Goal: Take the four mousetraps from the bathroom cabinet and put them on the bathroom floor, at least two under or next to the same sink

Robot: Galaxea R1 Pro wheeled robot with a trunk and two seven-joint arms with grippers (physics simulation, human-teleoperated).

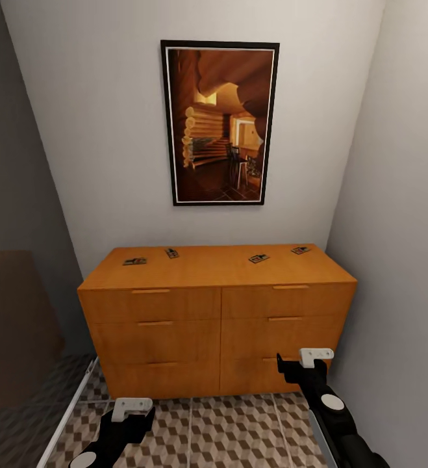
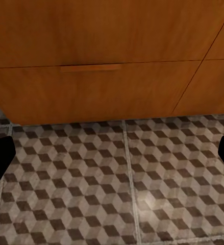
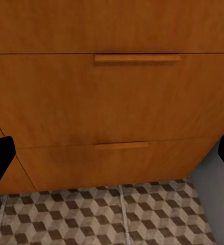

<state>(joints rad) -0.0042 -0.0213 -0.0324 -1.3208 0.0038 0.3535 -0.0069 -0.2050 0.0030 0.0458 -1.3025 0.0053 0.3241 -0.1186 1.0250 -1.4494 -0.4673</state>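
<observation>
Mousetraps (image 1: pixel 135 261) all sit on the cabinet (image 1: pixel 217 312) top; my left gripper (image 1: pixel 130 411) and right gripper (image 1: pixel 302 364) hang low before it, fingers spread, ready to reach.

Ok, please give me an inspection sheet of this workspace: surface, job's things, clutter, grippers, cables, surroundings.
Surface: flat top of the cabinet, orange-brown wood, drawer fronts shut.
Job's things: four mousetraps on the cabinet top, toward its back edge: far left trap, second trap, third trap, far right trap. None on the floor yet.
Clutter: nothing seen.
Grippers: left gripper low over the floor, open, empty; right gripper before the lower drawers, open, empty.
Cables: nothing seen.
Surroundings: framed picture on the wall above the cabinet; wall close on the right; darker area at left.
</observation>
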